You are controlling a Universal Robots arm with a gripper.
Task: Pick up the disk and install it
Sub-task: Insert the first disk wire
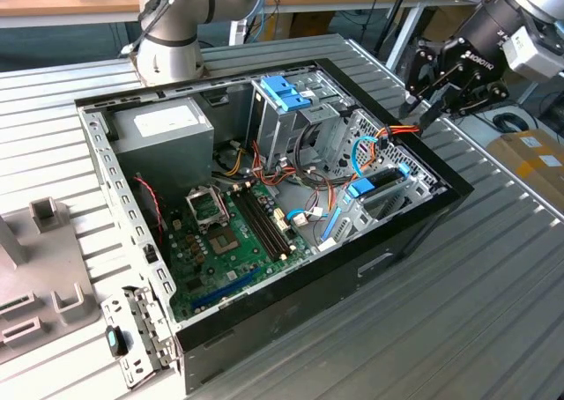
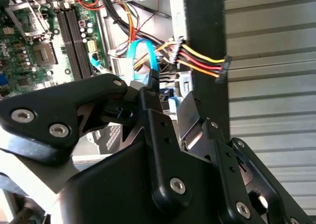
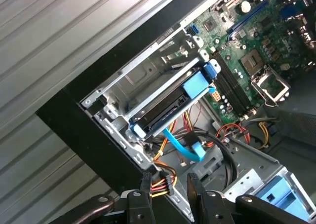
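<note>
Tool (image 1: 425, 114) hangs just above the black rim of the computer case (image 1: 264, 329), near the middle of the side toward the exterior view's right. In the first wrist view its fingers (image 3: 195, 197) stand apart, nothing clamped; empty. A power connector (image 3: 160, 184) on red, yellow and black wires is draped over the rim and shows in the gap between them. Contact with either finger: cannot tell. Just inside the rim, below the tool, the disk (image 3: 165, 108) lies in the low bay along the case's right wall, blue carrier frame round its edges, blue tab at the end nearest the motherboard (image 1: 229, 233). It looks slightly slanted in the exterior view; fully seated or not, cannot tell. A blue data cable (image 3: 180, 147) loops close beside it. Judgement on handling: metal-bodied, stiff, moderately heavy for its size, flat faces smooth and likely slippery; shock-sensitive, so no dropping or prying. Best hold is across the two long edges on the plastic frame, near mid-length, clear of the label face and the connector end; the frame will flex a little, the drive will not. Farther off: the tall drive cage (image 1: 286, 92) with its blue clip at the far side, the grey power-supply box (image 1: 163, 131) far left, all on the ribbed metal tabletop (image 1: 458, 312).
</note>
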